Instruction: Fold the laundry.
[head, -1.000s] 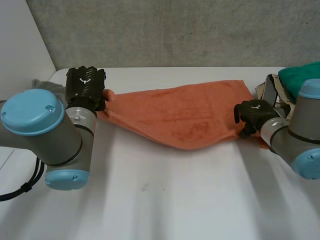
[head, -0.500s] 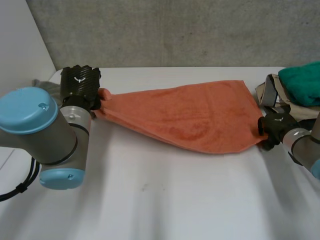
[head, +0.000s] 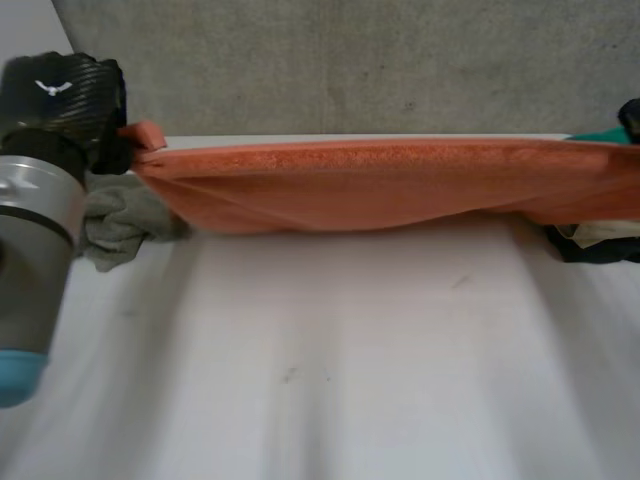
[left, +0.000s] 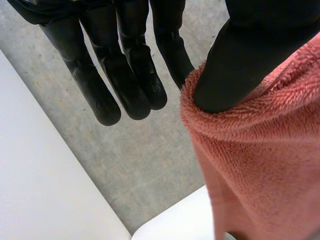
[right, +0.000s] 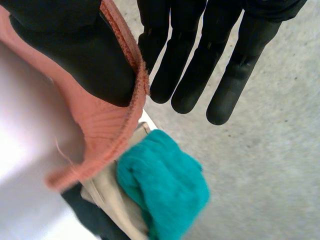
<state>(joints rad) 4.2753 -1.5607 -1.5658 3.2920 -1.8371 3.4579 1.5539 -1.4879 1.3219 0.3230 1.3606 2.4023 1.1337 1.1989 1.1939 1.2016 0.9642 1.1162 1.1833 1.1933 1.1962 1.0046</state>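
The left hand (left: 125, 70) pinches a corner of the towel (left: 260, 150). Its thumb presses the terry edge against the nearest finger, and the other fingers stand straight and bare beside it. The right hand (right: 190, 65) grasps the opposite end the same way. The hemmed edge is caught between its thumb and the first finger, and the rest of the fingers are stretched out, holding nothing.

From the head view, the towel runs taut between the two hands, raised across the back of the table (head: 350, 350). Its upper edge is nearly level and its lower edge sags in the middle. Whether that sag touches the table I cannot tell. The left arm (head: 30, 250) rises at the near left with its hand up at the towel's corner.

A grey cloth (head: 118, 225) lies crumpled on the table just below that corner, partly behind the arm. At the right end there is a pile of laundry under the towel. A teal cloth (right: 165, 185) sits on top, with a beige cloth (right: 107, 192) beneath it and a dark cloth (right: 95, 222) at the bottom. The stretched towel hangs in front of this pile and hides most of it from the head view. A rough grey wall (head: 380, 60) stands behind.
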